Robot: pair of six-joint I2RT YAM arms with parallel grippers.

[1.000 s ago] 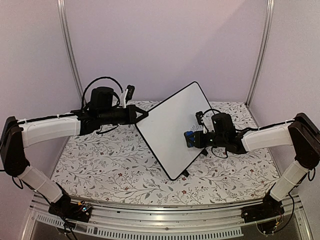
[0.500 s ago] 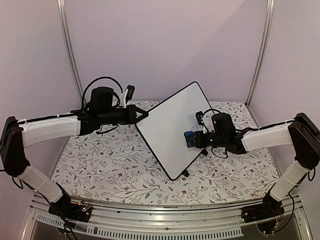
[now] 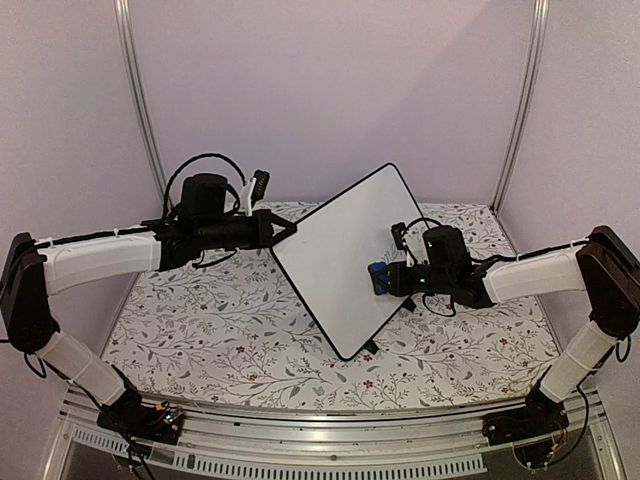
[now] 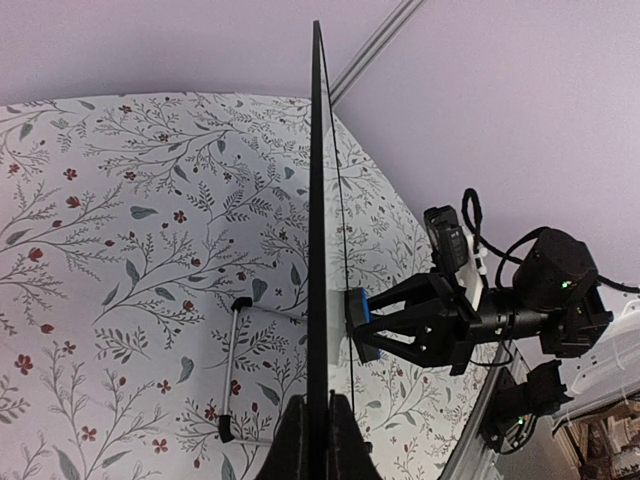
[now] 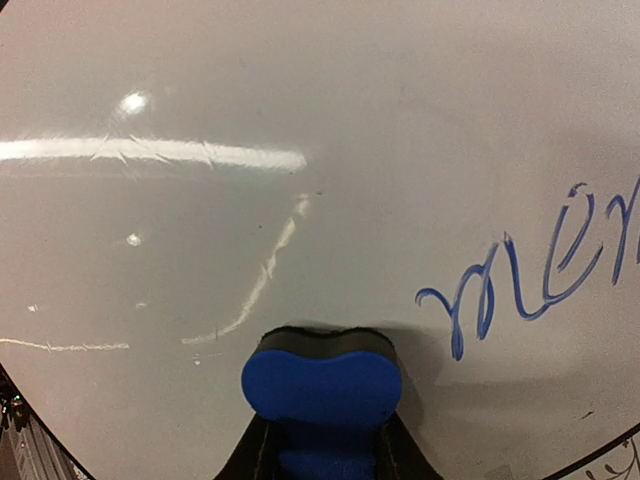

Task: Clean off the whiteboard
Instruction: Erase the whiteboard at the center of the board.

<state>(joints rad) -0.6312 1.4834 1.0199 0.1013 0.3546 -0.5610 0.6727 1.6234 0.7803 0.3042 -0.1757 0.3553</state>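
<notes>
The whiteboard [image 3: 350, 260] is standing tipped like a diamond in the middle of the top view, with its low corner near the surface [image 3: 220, 320]. It is flat, shiny and white, with a thin black rim and round corners, and light is glinting on it. Blue loopy writing [image 5: 530, 275] is sitting at the right side of the right wrist view. The eraser [image 5: 322, 385] is pressing on the board at the bottom middle, just left of the writing and a bit below it. It is a soft-looking blue block with a dark pad touching the board.

The right hand [image 5: 322, 440] is closed tight on the eraser. To do this well, I think it should be pushing flat and sliding right over every loop, not lifting off.

The left hand [image 3: 285, 232] is pinched shut on the board's left corner, holding it up. It should be gripping firmly so the board is not wobbling. The surface is wearing a cloth with little leaves and flowers.
</notes>
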